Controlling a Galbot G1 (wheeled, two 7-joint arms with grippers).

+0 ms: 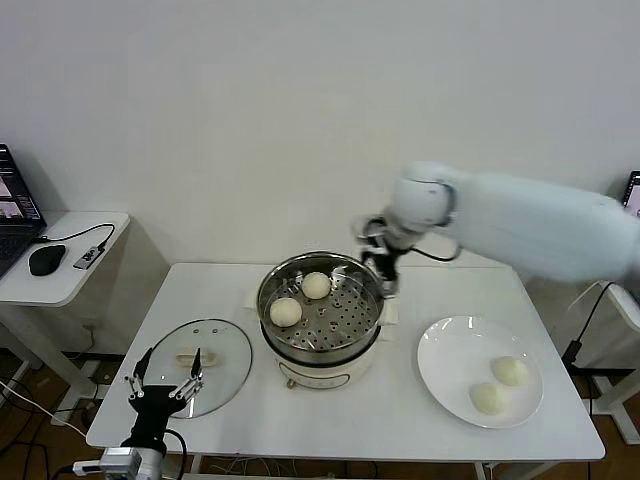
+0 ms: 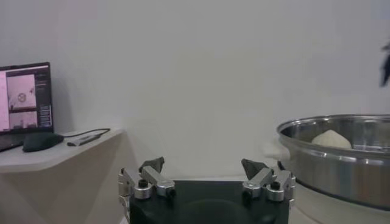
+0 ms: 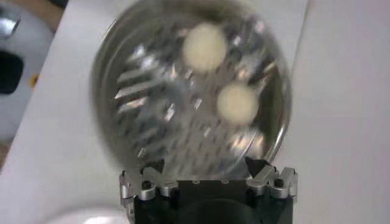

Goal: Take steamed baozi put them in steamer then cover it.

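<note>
On the white table stood the round shiny steel steamer holding two cream-white baozi; two more lay on the flat white plate. The clear glass cover lay beside the steamer, partly hidden by the left gripper, fingers wide and empty. The right gripper, blurred, hung above the steamer's far rim, fingers wide, holding nothing.

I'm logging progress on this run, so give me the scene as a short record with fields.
baozi in steamer: two, on the perforated tray
baozi on plate: two
steamer: centre of the table, uncovered
cover: flat on the table, on the steamer's left
plate: on the steamer's right
right tool: open, empty, above the steamer's far right rim
left tool: open, empty, at the table's near left edge by the cover
</note>
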